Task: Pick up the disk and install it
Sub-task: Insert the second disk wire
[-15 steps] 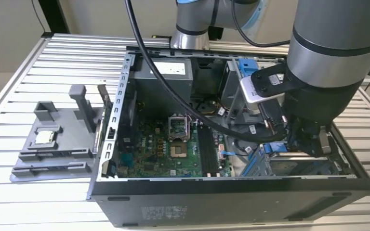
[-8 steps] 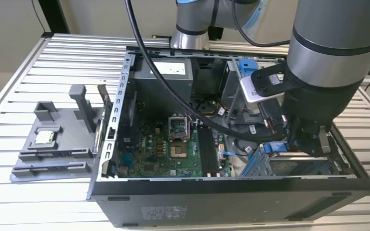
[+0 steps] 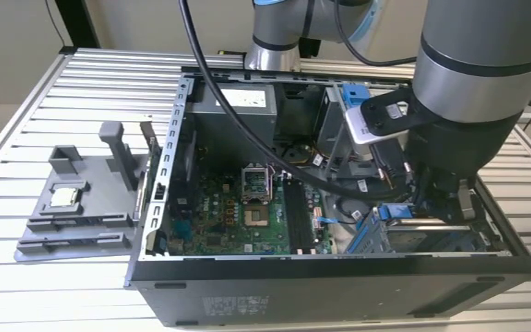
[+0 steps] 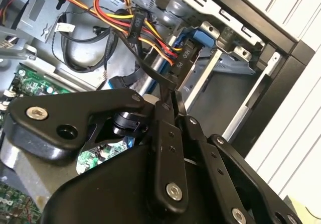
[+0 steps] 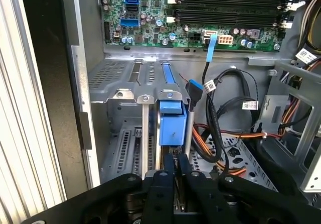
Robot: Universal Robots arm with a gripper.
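One disk (image 5: 172, 123), blue-railed, standing on edge in the drive cage (image 5: 125, 96) at the open computer case's (image 3: 247, 287) near right corner. Tool (image 5: 176, 176): fingers nearly together, pinching its edge. Risk: tilted entry jamming rails; adjacent cables (image 5: 213, 128) snagging.

The exterior view looks down from above and in front onto the open case (image 3: 339, 270), taking in the table (image 3: 81, 83) and the arm (image 3: 487, 76). Both wrist views sit close behind the gripper (image 5: 176, 171), looking past its fingers into the case. The first faces the drive cage (image 5: 130, 83) and motherboard (image 5: 220, 13); the second faces the cables (image 4: 140, 33) beyond the gripper (image 4: 173, 101). All share the cage corner.
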